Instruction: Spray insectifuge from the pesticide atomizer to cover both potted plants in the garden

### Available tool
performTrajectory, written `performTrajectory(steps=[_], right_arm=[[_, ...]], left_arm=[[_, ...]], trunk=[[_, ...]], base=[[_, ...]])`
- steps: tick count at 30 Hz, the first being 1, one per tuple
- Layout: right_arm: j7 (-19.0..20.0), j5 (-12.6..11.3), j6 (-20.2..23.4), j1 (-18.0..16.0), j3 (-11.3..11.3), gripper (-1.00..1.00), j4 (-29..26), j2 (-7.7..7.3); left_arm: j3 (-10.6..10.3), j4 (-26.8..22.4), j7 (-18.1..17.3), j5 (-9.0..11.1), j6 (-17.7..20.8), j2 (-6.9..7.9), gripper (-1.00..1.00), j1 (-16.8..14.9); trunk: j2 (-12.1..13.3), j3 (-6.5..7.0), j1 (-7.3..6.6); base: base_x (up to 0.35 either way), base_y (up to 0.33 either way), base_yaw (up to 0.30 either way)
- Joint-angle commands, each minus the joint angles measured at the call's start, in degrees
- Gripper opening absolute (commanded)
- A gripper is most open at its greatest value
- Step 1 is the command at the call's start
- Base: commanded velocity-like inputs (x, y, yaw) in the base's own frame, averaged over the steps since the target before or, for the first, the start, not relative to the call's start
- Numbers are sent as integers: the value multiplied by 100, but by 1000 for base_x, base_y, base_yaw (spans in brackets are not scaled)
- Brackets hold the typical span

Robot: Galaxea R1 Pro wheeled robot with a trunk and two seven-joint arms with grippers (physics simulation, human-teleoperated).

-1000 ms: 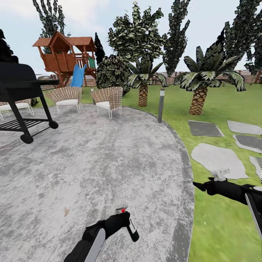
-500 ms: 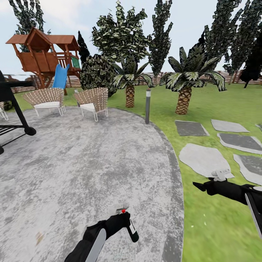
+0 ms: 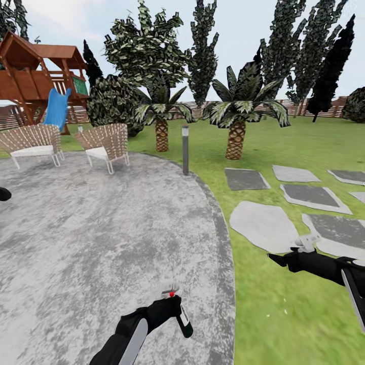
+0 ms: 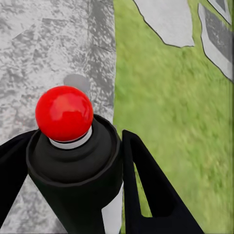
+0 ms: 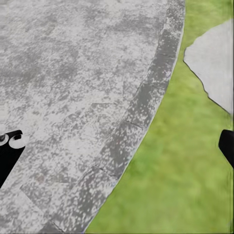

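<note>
My left gripper (image 3: pixel 171 307) is shut on the pesticide atomizer (image 3: pixel 183 322), a slim dark-green bottle with a white label band and a red tip (image 3: pixel 172 293), held low over the grey stone patio (image 3: pixel 101 243). In the left wrist view the black fingers (image 4: pixel 151 190) clamp both sides of the atomizer (image 4: pixel 73 165). My right gripper (image 3: pixel 274 259) hovers over the garden lawn (image 3: pixel 284 314) near the patio rim, and the right wrist view shows its fingertips (image 5: pixel 9 146) wide apart and empty. The potted plants are out of view.
A grey lamp post (image 3: pixel 185 149) stands at the patio's far edge. Two wicker chairs (image 3: pixel 106 144) and a wooden playhouse (image 3: pixel 35 71) are at the back left. Palms (image 3: pixel 236 121) and trees line the lawn. Flat stepping stones (image 3: pixel 261 223) lie to the right, before a slat fence (image 3: pixel 299 106).
The whole picture has slid left, so the camera has turned right. The black grill has dropped out at the left edge. Both arms keep the same pose.
</note>
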Motion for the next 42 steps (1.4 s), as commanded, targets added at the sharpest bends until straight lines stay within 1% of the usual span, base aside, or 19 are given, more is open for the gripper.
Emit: performTrajectory(steps=[1, 10, 14, 16, 27, 42], right_arm=[[59, 60, 11, -6, -6, 100, -4, 1], [59, 60, 11, -5, -6, 100, -4, 4], [59, 60, 11, -4, -6, 100, -4, 4], [59, 60, 11, -3, -6, 100, -4, 2], [59, 60, 11, -5, -6, 100, -3, 1], [59, 60, 2, -10, -21, 100, -4, 1]], left_arm=[[3, -9, -4, 30, 36, -1, -100, -2], [1, -7, -4, 30, 36, -1, -100, -2], [-77, 37, 3, 23, 27, -1, -100, -2], [-90, 56, 2, 27, -56, -1, -100, -2], [-96, 90, 2, 30, -141, -1, -100, -2], [-97, 90, -34, 57, -154, -3, -100, -2]], trunk=[[-2, -6, 2], [-2, -6, 2], [-2, -6, 2], [-2, -6, 2], [-2, -6, 2], [-2, -6, 2]], base=[[291, -226, -195], [291, -225, -194], [291, -214, -193], [291, -198, -191], [291, -190, -190], [300, -169, -191]])
